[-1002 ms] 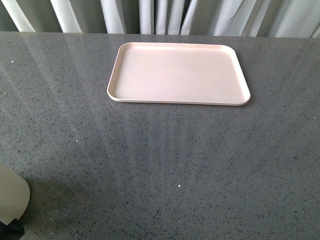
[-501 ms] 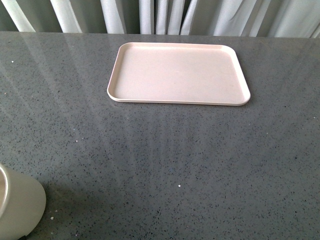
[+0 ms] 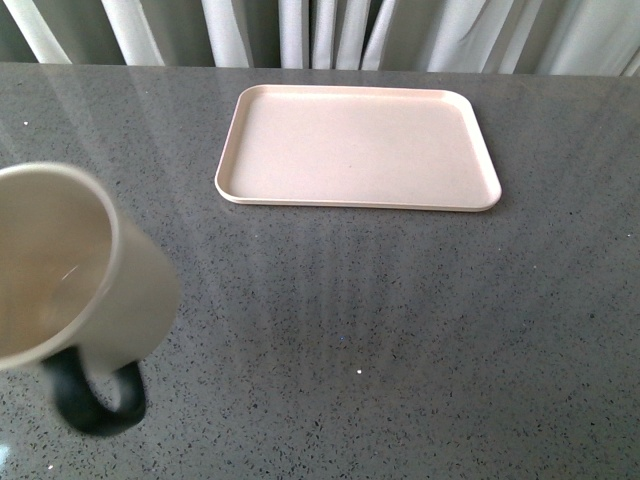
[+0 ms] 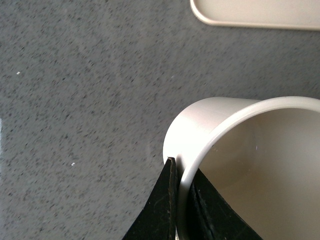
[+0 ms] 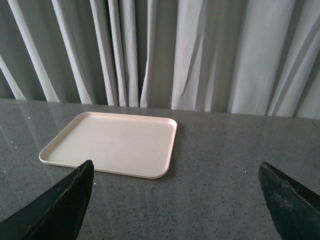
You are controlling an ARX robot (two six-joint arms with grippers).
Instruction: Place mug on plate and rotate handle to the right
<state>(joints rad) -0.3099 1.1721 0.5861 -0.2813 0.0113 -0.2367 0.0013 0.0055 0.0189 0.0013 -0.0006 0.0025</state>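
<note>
The left pincer (image 4: pixel 182 200) is clamped on the rim of the mug (image 3: pixel 70 270), with one finger inside the wall and one outside. The mug is held tilted in the air over the left of the grey surface (image 3: pixel 400 320), its black handle (image 3: pixel 95 400) underneath. It is well apart from the plate (image 3: pixel 360 145), which lies toward the far edge. The right pincer (image 5: pixel 175 205) is spread wide apart and holds nothing.

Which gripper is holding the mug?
The left gripper: it pinches the rim of the mug, one finger inside, one outside. The right gripper is open and empty.
</note>
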